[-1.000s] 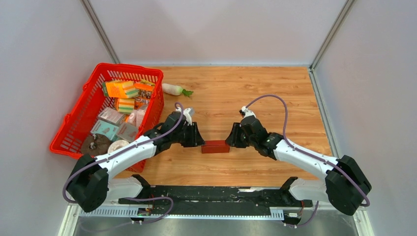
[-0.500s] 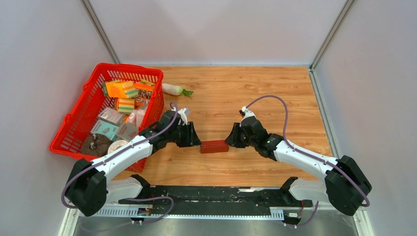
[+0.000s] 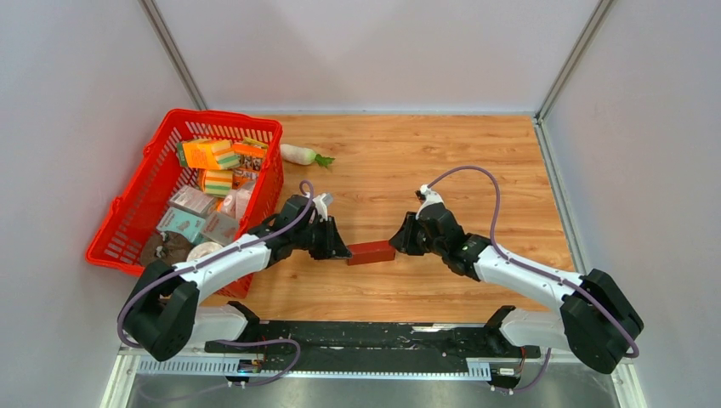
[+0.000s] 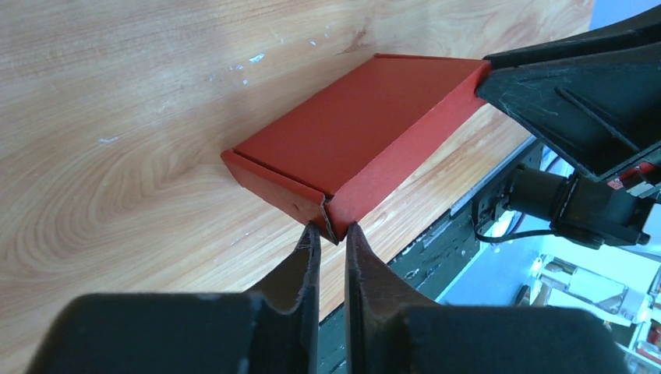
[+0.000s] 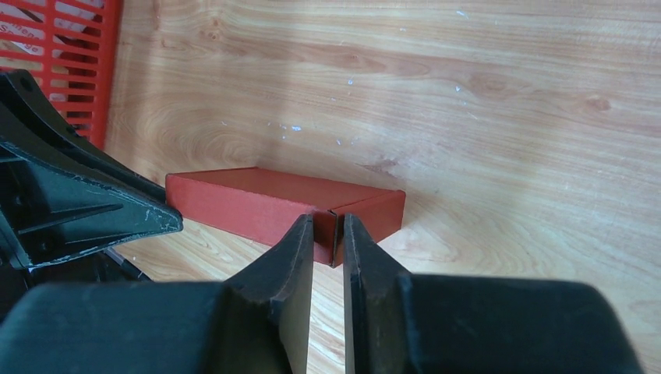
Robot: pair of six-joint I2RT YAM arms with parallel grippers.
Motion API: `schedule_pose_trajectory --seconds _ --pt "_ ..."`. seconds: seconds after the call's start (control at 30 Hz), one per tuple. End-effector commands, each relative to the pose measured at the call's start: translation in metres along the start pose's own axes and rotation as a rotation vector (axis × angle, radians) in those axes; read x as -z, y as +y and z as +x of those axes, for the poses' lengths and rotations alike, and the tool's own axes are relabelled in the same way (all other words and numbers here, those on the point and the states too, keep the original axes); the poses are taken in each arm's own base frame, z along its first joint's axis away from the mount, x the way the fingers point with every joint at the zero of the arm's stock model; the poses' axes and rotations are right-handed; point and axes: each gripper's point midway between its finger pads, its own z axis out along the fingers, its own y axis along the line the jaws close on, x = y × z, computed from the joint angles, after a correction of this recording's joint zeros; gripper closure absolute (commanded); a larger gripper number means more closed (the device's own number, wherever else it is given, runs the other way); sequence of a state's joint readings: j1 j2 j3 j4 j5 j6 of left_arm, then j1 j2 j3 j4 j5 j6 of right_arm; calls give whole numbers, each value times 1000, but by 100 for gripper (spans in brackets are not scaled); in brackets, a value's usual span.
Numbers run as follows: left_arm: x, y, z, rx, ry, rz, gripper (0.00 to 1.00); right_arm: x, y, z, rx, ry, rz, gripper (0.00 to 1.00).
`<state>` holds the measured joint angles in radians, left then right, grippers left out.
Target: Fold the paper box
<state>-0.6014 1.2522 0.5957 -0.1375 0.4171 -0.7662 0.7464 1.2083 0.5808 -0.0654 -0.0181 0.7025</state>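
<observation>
**Top external view.** The paper box [image 3: 371, 252] is held above the wooden table [image 3: 476, 170] by both grippers, near the centre and slightly toward 6 o'clock. The left gripper [image 3: 343, 252] meets its 9 o'clock end; the right gripper [image 3: 396, 246] meets its 3 o'clock end. A red mesh basket [image 3: 144, 187] stands at 9 o'clock, just beside the left arm, and holds packets [image 3: 208, 155] and small cartons. A white radish [image 3: 299, 154] lies at 11 o'clock from the box, well apart from it. Nothing lies between the box and either gripper.

**Left wrist view.** The left fingertips [image 4: 310, 238] stand almost together. They pinch the near corner of the box, where a side wall meets an end flap. The lid panel faces up and is closed. The right gripper's black finger covers the far corner at 2 o'clock.

**Right wrist view.** The right fingertips [image 5: 302, 230] are likewise nearly closed, clamped on the near corner edge of the box. The left gripper's finger touches the far end at 9 o'clock. The basket wall shows at 10 o'clock.
</observation>
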Motion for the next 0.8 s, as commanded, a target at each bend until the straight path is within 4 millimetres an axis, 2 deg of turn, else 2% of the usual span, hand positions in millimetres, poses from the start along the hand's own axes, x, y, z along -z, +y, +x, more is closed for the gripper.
schedule_pose_trajectory --seconds 0.0,0.1,0.3,0.37,0.63,0.77 --pt "-14 32 18 10 38 -89 90 -1 -44 60 14 175 107 89" --pt "-17 40 24 18 54 -102 95 -3 -47 66 10 183 102 91" --pt "-18 58 33 1 76 -159 100 -1 -56 75 7 203 117 99" --pt "-17 61 38 4 84 -169 100 2 -60 80 1 212 128 99" --pt "-10 58 46 19 74 -134 100 20 -67 87 -23 211 139 93" --pt "2 44 39 -14 46 -101 97 33 -54 79 -41 180 90 89"
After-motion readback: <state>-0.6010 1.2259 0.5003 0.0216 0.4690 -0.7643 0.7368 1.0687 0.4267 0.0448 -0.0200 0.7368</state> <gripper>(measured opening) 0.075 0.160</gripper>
